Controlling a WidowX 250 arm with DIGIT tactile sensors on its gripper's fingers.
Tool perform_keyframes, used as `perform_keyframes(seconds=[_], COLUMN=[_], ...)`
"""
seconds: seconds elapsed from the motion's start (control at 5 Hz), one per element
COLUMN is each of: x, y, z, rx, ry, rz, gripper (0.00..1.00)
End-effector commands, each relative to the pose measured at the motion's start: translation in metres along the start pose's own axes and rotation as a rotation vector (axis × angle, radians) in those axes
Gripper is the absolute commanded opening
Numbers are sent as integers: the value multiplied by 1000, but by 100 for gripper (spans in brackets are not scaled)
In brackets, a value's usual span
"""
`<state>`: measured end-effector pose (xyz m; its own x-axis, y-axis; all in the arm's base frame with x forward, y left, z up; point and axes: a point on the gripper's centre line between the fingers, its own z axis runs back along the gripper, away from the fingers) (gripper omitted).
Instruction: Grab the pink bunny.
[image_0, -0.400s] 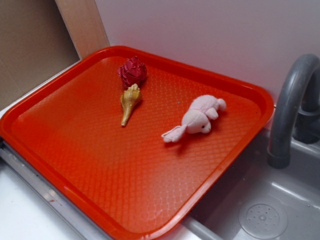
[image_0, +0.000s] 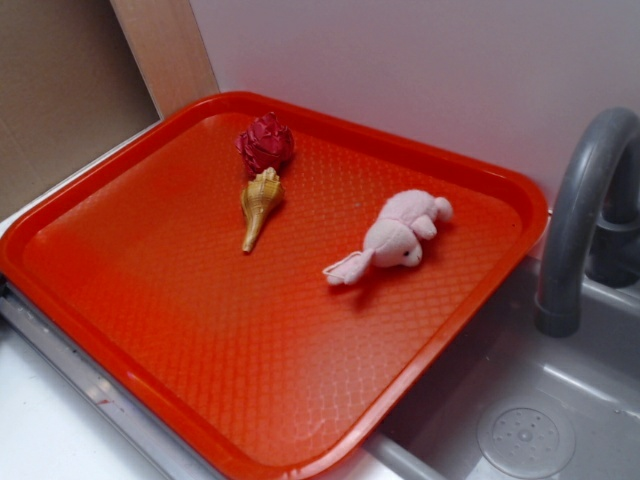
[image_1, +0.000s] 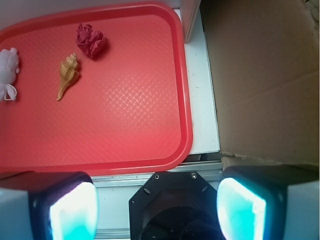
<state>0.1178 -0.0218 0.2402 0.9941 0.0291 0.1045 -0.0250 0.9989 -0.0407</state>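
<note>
The pink bunny (image_0: 398, 237) lies on its side on the right part of the red tray (image_0: 250, 380), one ear stretched toward the front left. In the wrist view the pink bunny (image_1: 8, 67) shows only partly at the left edge. My gripper (image_1: 157, 207) is open, its two pads wide apart with nothing between them. It hangs above the tray's near edge and the white counter, far from the bunny. The exterior view does not show the gripper.
A tan conch shell (image_0: 258, 204) and a dark red ruffled ball (image_0: 265, 142) lie at the tray's back left. A grey faucet (image_0: 580, 210) and sink (image_0: 520, 435) stand right of the tray. Brown cardboard (image_1: 265, 75) borders the counter.
</note>
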Motion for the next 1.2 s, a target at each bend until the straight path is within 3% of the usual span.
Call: perform_keyframes(seconds=[0.0,0.4,0.6,0.8,1.0], x=[33,69,78,91,105], y=[-67,-136,-183,-221,-250], z=[-16,-37,-64,-88,-117], rx=[9,-133,-174,-156,-89], ry=[-33,-50,-14,-7,21], rz=[-24,-11,-81,-120,-145], gripper=[100,100,100,100,100])
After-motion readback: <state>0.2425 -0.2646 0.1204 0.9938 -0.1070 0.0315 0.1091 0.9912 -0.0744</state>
